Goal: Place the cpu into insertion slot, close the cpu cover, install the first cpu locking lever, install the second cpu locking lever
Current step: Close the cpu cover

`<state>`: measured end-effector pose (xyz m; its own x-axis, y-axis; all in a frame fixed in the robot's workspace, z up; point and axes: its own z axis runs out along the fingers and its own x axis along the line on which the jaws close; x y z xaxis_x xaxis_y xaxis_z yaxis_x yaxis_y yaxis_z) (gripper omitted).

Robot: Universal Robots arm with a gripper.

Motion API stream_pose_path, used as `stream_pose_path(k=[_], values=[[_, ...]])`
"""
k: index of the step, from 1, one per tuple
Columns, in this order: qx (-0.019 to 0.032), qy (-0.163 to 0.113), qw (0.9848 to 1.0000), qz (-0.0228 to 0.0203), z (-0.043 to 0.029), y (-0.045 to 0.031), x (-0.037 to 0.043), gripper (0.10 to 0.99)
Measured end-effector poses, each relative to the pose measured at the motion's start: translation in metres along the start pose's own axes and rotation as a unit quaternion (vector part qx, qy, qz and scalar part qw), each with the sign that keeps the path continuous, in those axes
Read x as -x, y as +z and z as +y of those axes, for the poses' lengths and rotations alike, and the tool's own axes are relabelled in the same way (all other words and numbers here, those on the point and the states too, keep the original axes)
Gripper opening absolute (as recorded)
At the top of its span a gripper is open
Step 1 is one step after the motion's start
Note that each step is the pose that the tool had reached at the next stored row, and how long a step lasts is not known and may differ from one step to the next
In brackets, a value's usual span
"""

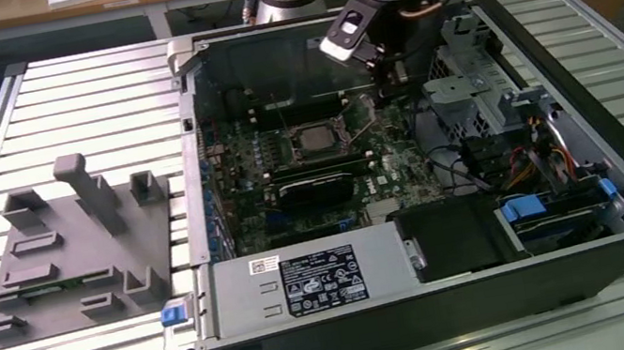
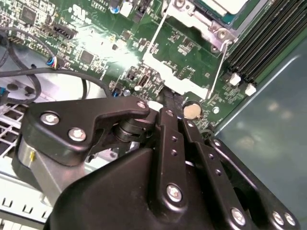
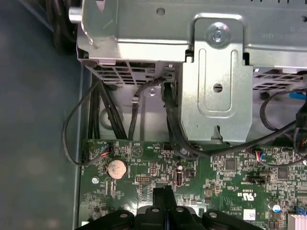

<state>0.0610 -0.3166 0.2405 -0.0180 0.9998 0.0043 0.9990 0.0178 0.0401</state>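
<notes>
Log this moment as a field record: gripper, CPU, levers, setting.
gripper: black two-finger gripper, shut, low over the green circuit board
nearby: round silver coin battery, close to the gripper
cpu: pale silvery square chip, seated in the dark metal-rimmed square socket
levers: thin wire levers beside the socket; latched or not, cannot tell
setting: open black computer case on a slatted metal table

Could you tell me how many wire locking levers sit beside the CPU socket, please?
2: one lever runs along one side of the socket frame, the other lever along the opposite side.
</notes>
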Motion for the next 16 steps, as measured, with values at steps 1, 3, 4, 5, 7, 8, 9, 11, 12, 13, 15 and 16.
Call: stream_pose_path(k=[1,3,4,5,7,8,9,11,12,13,15,16], values=[[-0.0001,0.0,1.0,0.0,-0.0009,0.0,-0.0001,0.106],[-0.0002,0.0,1.0,0.0001,-0.0048,-0.0001,-0.0003,0.106],[-0.0002,0.0,1.0,0.0,-0.0081,-0.0003,-0.0003,0.106],[-0.0002,0.0,1.0,0.0,-0.0114,-0.0004,-0.0004,0.106],[-0.0002,0.0,1.0,0.0001,-0.0188,-0.0007,-0.0005,0.106],[-0.0002,0.0,1.0,0.0001,-0.0224,-0.0009,-0.0006,0.106],[-0.0002,0.0,1.0,0.0,-0.0263,-0.001,-0.0007,0.106],[-0.0002,0.0,1.0,0.0001,-0.0332,-0.0012,-0.001,0.106],[-0.0002,0.0,1.0,0.0,-0.0365,-0.0013,-0.0012,0.106],[-0.0002,0.0,1.0,0.0001,-0.0397,-0.0014,-0.0013,0.106],[-0.0002,0.0,1.0,0.0,-0.0464,-0.0016,-0.0016,0.106],[-0.0002,0.0,1.0,0.0001,-0.0484,-0.0016,-0.0016,0.106]])
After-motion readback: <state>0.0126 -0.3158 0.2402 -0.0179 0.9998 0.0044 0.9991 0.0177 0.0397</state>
